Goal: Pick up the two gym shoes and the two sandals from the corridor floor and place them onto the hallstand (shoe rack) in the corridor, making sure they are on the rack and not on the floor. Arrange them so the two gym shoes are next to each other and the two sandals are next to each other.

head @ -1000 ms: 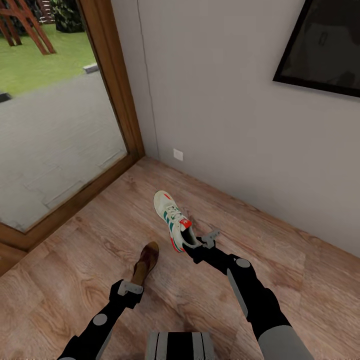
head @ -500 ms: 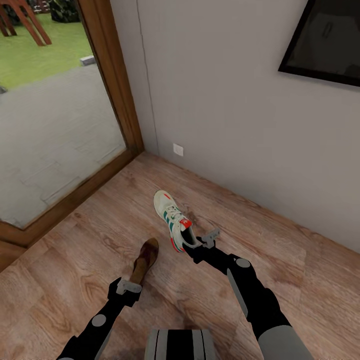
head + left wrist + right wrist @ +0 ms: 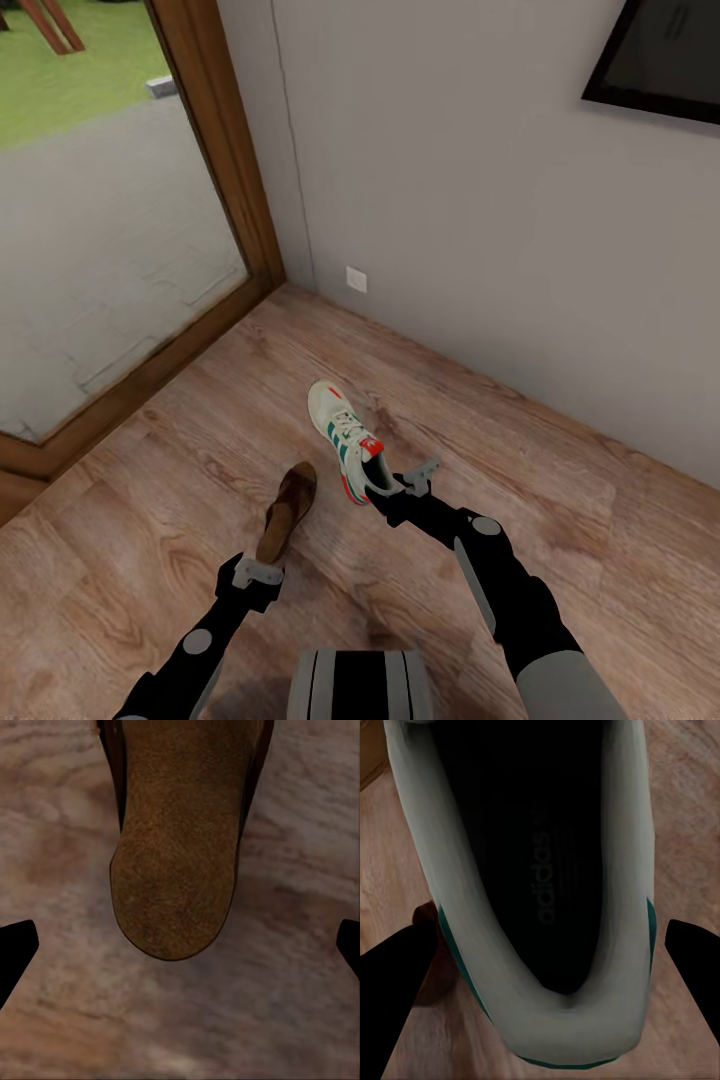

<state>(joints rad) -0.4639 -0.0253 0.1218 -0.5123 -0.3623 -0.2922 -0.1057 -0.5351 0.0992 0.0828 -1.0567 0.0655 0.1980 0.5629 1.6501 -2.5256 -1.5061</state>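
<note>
Head view, my entry: right gripper (image 3: 392,487) jaws pinching gym shoe (image 3: 345,440) at its heel, toe pointing away; left gripper (image 3: 262,572) jaws pinching sandal (image 3: 285,512) likewise, lengthwise, above corridor floor (image 3: 560,520).

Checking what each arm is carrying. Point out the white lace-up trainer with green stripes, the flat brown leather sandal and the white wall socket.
White lace-up trainer with green stripes (image 3: 345,437): head view, laced upper.
Flat brown leather sandal (image 3: 285,511): head view, middle of the footbed.
White wall socket (image 3: 356,279): head view, centre of the plate.
</note>
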